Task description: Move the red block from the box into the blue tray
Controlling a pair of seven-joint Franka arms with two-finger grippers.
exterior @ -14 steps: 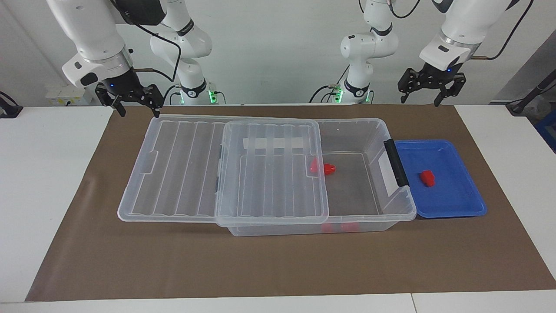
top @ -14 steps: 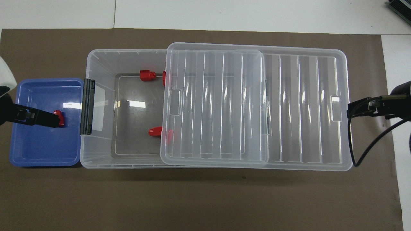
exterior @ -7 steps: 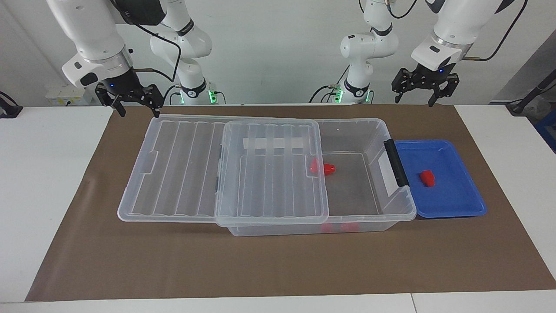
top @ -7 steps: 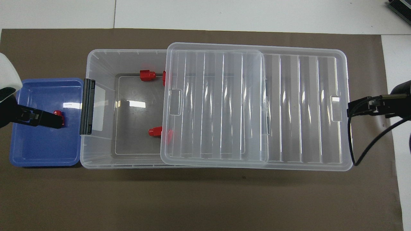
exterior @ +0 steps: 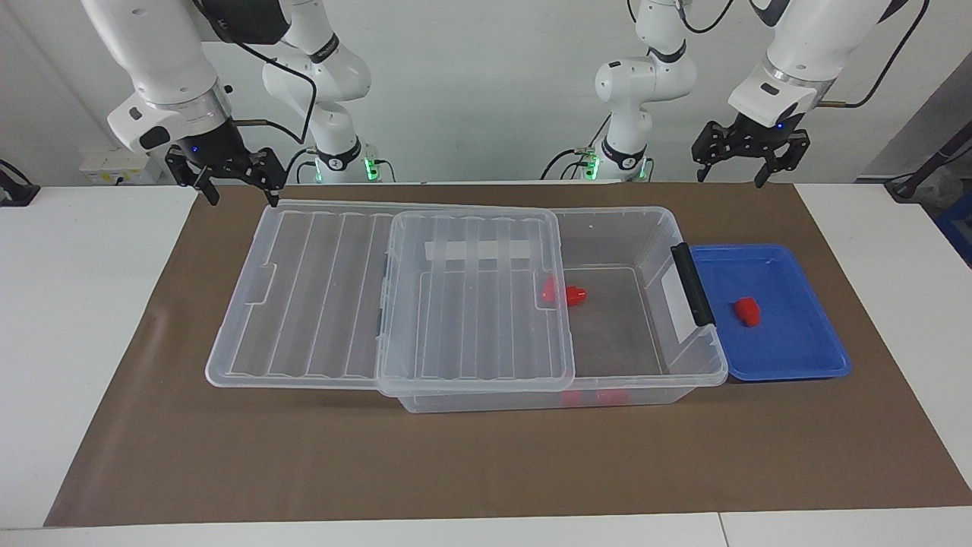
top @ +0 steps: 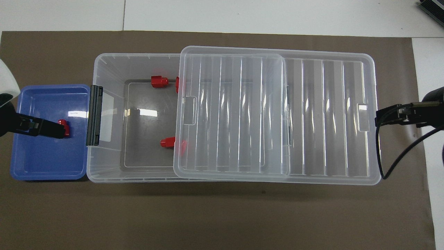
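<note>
Facing view shows the red block point(exterior: 747, 311) already lying in the blue tray point(exterior: 797, 365) beside the box point(exterior: 645, 228), both claws, left claw point(exterior: 743, 161) and right claw point(exterior: 237, 181), wide and empty, so I judge the right claw has yet to close on something.

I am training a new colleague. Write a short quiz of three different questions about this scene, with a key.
1. True or false: the red block lies in the blue tray.
2. How many red pieces remain in the box? A) none B) two C) five
3. Fill in: the lid is slid toward the ____ arm's end of the table.

Key:
1. True.
2. B.
3. Right. Both the left gripper and the right gripper hang open in the air, holding nothing.
</note>
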